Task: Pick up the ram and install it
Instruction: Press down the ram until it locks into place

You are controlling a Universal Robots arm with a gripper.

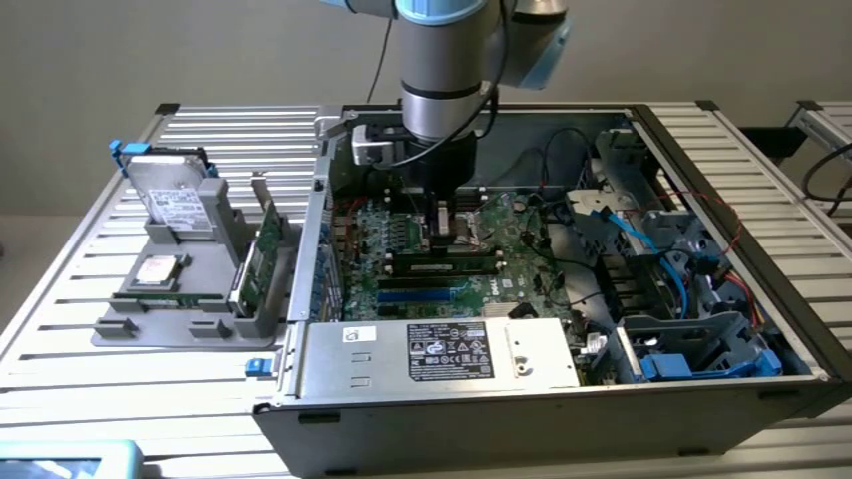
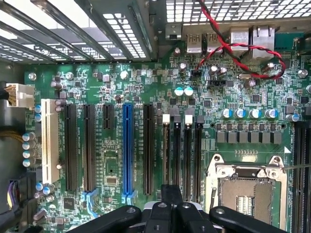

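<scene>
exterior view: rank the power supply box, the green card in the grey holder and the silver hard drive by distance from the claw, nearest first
1. power supply box, below the claw, inside the case.
2. green card, upright in the grey holder, the view's left.
3. silver hard drive, farther left.

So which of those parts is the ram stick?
Find the open computer case and the green motherboard inside it, under the robot arm. The ram is the long, narrow, dark stick lying across the board's middle, beside the blue slots. Unlike the taller green card standing in the grey rack outside the case, it is low and thin.
</scene>
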